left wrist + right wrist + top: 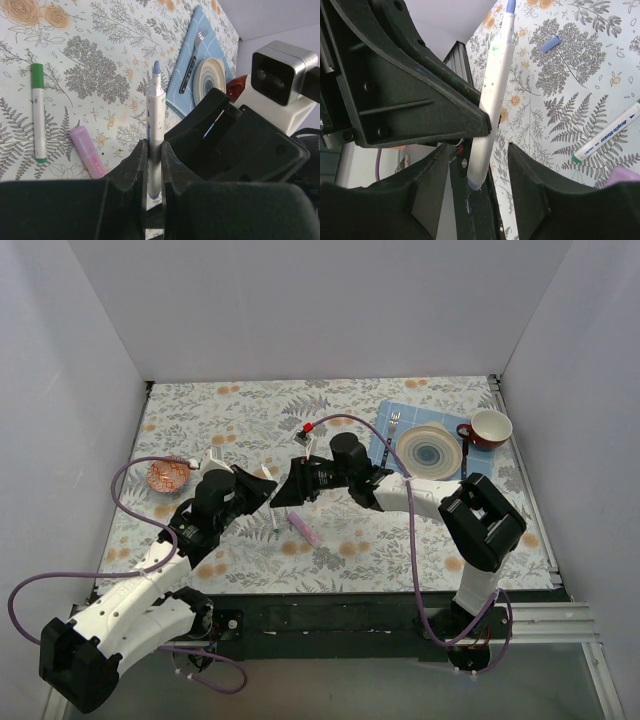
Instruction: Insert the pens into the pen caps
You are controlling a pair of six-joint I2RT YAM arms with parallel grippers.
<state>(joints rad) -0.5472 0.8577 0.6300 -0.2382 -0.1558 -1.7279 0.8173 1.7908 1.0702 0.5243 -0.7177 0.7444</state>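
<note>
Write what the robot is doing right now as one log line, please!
left gripper: shut on white pen | right gripper: open, fingers either side of that pen's back end | blue cap: lying loose

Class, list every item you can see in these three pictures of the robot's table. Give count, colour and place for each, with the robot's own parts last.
White plastic pen with a blue tip: one, white and blue, upright in the left gripper.
Short blue pen cap: one, blue, lying on the floral cloth.
Green-capped marker: one, white and green, lying on the cloth.
Stubby pink pen: one, pink, beside the marker.
Rectangular placemat: one, blue, far right.
Round plate: one, cream with blue rings, on the placemat.
Metal fork: one, silver, left of the plate.
Slim dark utensil: one, right of the plate.
Cup: one, red and white, far right.
Small bowl: one, red-patterned, left.
Left gripper: black, clamping the pen.
Right gripper: black, open around the pen.
</note>
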